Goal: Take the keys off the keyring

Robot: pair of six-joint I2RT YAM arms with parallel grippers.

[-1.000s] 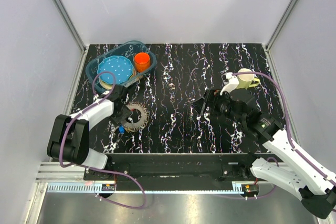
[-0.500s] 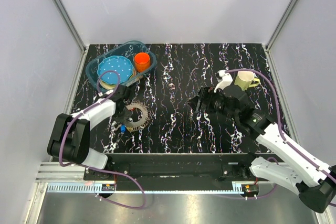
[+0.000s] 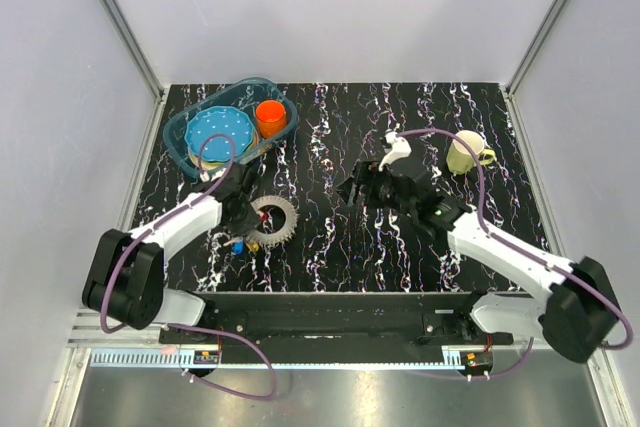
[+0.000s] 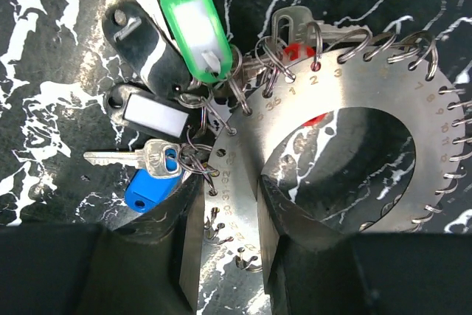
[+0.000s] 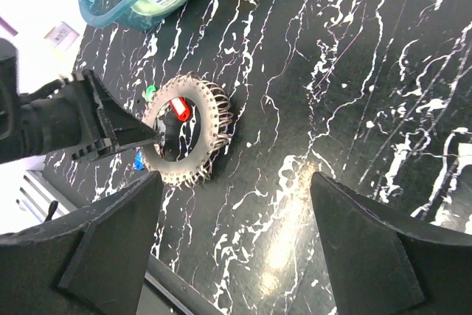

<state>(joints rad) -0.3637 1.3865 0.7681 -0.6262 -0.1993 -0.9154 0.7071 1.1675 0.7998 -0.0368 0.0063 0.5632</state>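
Overhead view of a black table (image 3: 330,137) veined with white, with two robot arms reaching in from the bottom edge. The keyring (image 3: 272,219) is held tilted just above the lower left of the table: a silvery metal disc with a large round hole, numbered holes stamped around its band, and small wire loops along its outer edge. The left gripper (image 3: 252,222) sits at the disc's left side. In the left wrist view its two fingers (image 4: 284,234) straddle the band at the bottom of the frame, one outside the rim and one inside the hole, clamped onto the keyring (image 4: 346,86). The keys (image 4: 122,157) bunch in the upper left of that view, hooked to the disc, among a green tag (image 4: 198,26), a blue tag (image 4: 147,189) and black tags. The right gripper (image 3: 358,190) hangs over the middle of the table, well apart from the disc, jaws spread wide and holding nothing. In the upper left a teal bin (image 3: 180,132) holds a blue dotted plate (image 3: 218,132) and an orange cup (image 3: 270,114). A pale mug (image 3: 465,152) stands at the right.
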